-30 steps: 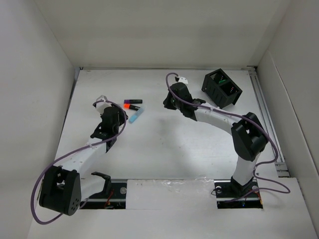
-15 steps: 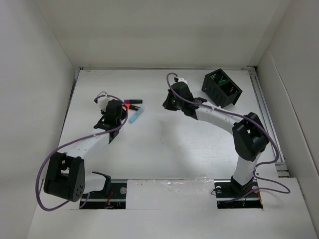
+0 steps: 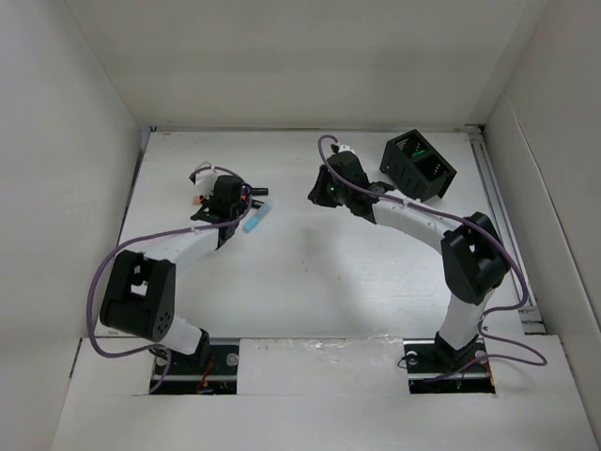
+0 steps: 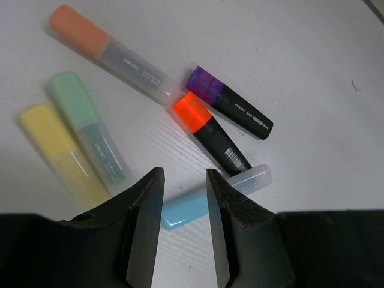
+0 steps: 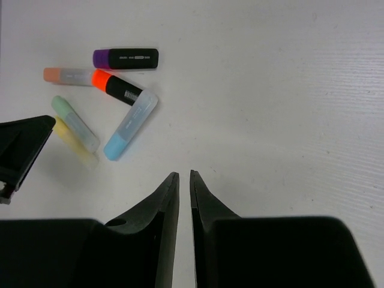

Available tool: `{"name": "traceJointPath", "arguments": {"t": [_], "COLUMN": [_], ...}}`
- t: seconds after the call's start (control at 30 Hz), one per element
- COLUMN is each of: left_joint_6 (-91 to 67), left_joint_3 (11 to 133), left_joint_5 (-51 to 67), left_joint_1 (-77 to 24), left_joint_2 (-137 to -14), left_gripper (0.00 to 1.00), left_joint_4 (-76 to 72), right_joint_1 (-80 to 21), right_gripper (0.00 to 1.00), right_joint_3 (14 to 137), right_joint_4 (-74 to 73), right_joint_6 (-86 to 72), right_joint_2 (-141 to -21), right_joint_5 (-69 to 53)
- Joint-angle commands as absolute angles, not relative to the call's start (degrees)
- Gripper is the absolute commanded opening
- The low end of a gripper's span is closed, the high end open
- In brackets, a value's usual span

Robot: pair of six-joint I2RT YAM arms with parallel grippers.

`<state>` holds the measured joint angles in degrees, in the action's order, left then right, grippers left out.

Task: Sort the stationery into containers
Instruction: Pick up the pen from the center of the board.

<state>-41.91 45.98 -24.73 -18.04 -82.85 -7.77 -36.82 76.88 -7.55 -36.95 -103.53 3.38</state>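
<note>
Several markers lie in a cluster at the table's back left. In the left wrist view I see a purple-capped black one point(image 4: 228, 103), an orange-capped black one point(image 4: 210, 133), a pale orange one point(image 4: 108, 51), a pale green one point(image 4: 87, 129), a pale yellow one point(image 4: 57, 153) and a light blue one point(image 4: 240, 183). My left gripper point(image 4: 184, 174) hovers open just over the light blue marker point(image 3: 257, 218), gripping nothing. My right gripper point(image 5: 184, 174) hangs over bare table right of the cluster, its jaws a narrow slit apart and empty. The black slotted container point(image 3: 406, 174) stands at the back right.
White walls close in the table on the left, back and right. The right arm point(image 3: 413, 221) arches between the container and the markers. A metal rail point(image 3: 502, 216) runs along the right edge. The left gripper's finger point(image 5: 21, 147) shows in the right wrist view.
My left arm has moved toward the back, bringing its gripper over the marker cluster. The right gripper's jaws have parted slightly; that arm has barely moved.
</note>
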Motion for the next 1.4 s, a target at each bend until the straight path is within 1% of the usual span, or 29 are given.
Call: {"name": "traceJointPath", "arguments": {"t": [0.0,0.07,0.2,0.33,0.53,0.6,0.73,0.83,0.93,1.0,1.13,1.23,1.3,1.37], "left_joint_6": [-42.6,-43.1,-43.2,-43.2,-42.1,-42.1,-42.6,-42.6,-42.6,-42.6,-42.6,-42.6,-42.6,-42.6], "left_joint_3": [50.1,51.8,54.0,56.9,59.4,60.1,60.1,60.1,56.7,54.7,48.7,48.7,51.7,54.8], "left_joint_5": [-26.5,-25.9,-25.3,-23.6,-26.0,-26.0,-26.0,-25.0,-23.5,-22.2,-24.1,-24.7,-25.9,-27.4], "left_joint_1": [-18.8,-18.8,-18.8,-18.8,-24.5,-25.0,-25.0,-25.0,-25.0,-25.0,-25.7,-25.7,-25.7,-25.7], "left_joint_2": [-85.6,-88.9,-93.6,-97.5,-101.6,-102.8,-105.2,-105.2,-103.4,-101.3,-95.1,-93.4,-93.4,-96.5], "left_gripper": [0.31,0.32,0.32,0.32,0.32,0.32,0.35,0.36,0.36,0.36,0.36,0.39,0.41,0.45], "left_joint_4": [-7.5,-7.5,-8.0,-9.4,-9.4,-8.9,-8.9,-8.3,-9.6,-11.0,-13.4,-13.4,-11.6,-9.7], "right_joint_1": [-36.1,-36.1,-35.6,-35.1,-35.1,-34.5,-34.5,-34.0,-34.0,-34.0,-33.5,-33.5,-33.5,-33.5], "right_gripper": [0.19,0.23,0.25,0.27,0.27,0.27,0.27,0.28,0.28,0.29,0.29,0.29,0.29,0.3], "right_joint_3": [77.0,77.0,77.0,76.5,76.5,76.5,76.5,76.5,76.5,76.5,75.9,76.5,76.5,76.5], "right_joint_4": [-7.0,-7.0,-7.0,-7.0,-7.0,-7.0,-7.0,-7.0,-7.0,-7.0,-7.0,-7.0,-7.0,-7.0], "right_joint_6": [-36.1,-35.6,-35.6,-35.6,-35.6,-35.6,-35.6,-35.6,-35.6,-35.6,-36.2,-36.2,-36.2,-36.2], "right_joint_2": [-102.2,-102.2,-102.2,-102.2,-102.2,-102.2,-102.2,-102.2,-102.2,-102.2,-102.7,-103.3,-103.3,-103.3], "right_joint_5": [1.8,1.8,1.2,1.2,1.2,0.7,0.7,0.7,0.7,0.7,0.2,-0.4,-0.4,-0.4]}}
